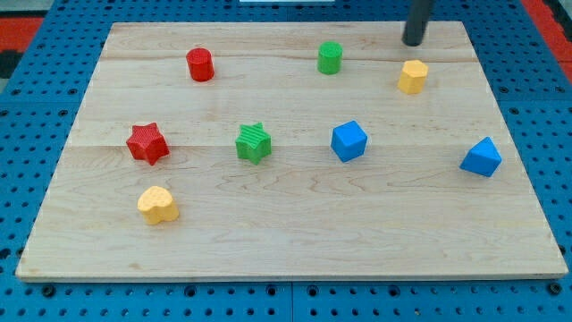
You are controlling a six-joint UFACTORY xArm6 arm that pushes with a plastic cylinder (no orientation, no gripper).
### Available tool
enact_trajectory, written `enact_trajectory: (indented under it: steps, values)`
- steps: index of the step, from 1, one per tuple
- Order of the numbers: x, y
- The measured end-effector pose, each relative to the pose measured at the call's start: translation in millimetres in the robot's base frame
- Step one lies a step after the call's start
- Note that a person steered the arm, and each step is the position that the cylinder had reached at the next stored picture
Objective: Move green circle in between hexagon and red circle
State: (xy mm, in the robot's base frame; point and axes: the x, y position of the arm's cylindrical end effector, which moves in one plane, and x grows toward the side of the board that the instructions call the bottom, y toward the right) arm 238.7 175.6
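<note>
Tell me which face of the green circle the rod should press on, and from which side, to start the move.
No gripping here: my tip can only push. The green circle already lies roughly between the red circle and the yellow hexagon, nearer the hexagon. I would press its curved wall on the view's right side, centred so the round block does not slip off, nudging it left.

Robotics lab bench setup. Shown by: blue perforated base plate (pixel 54 36) with regular grid of mounting holes, pale wooden board (pixel 295 224) laid flat on it as work surface, small coloured test blocks spread over board, dark rod entering from view's top with my tip (pixel 413 42) at board level. No domestic furnishings visible.
</note>
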Motion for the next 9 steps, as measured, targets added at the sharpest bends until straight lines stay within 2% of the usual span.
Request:
enact_trajectory:
  steps: [2,3,4,5,6,7,8,9]
  values:
    - [4,-5]
    - [19,-40]
    - [17,-42]
    - [20,-90]
    - [3,-126]
    - [47,-128]
    - [64,-151]
    - [69,-124]
